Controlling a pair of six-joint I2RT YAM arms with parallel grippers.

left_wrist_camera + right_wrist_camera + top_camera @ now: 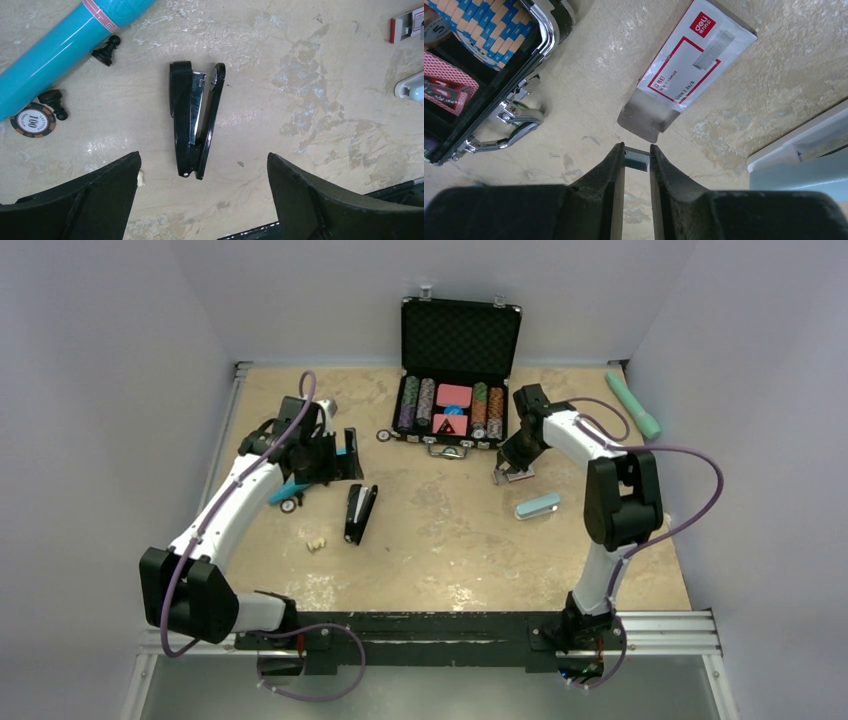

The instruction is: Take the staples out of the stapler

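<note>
A black stapler [360, 512] lies swung open on the table, its chrome staple channel [196, 107] exposed. My left gripper [203, 156] hovers open just above the stapler's hinge end [192, 172], touching nothing. On the right, my right gripper [636, 150] is shut on the staples [637, 160], a short grey metal strip pinched crosswise between the fingertips. It hangs low over the table next to a white and red staple box [689, 65]. From above, the right gripper [512, 472] sits in front of the chip case.
An open black poker case [455, 370] with chips and cards stands at the back. A light blue stapler [537, 506] lies right of the box. A turquoise cylinder [60, 50], two black pawns [107, 50], a chip [32, 122] and a cream lump [316, 544] lie near the left arm. A mint tube [632, 403] lies far right.
</note>
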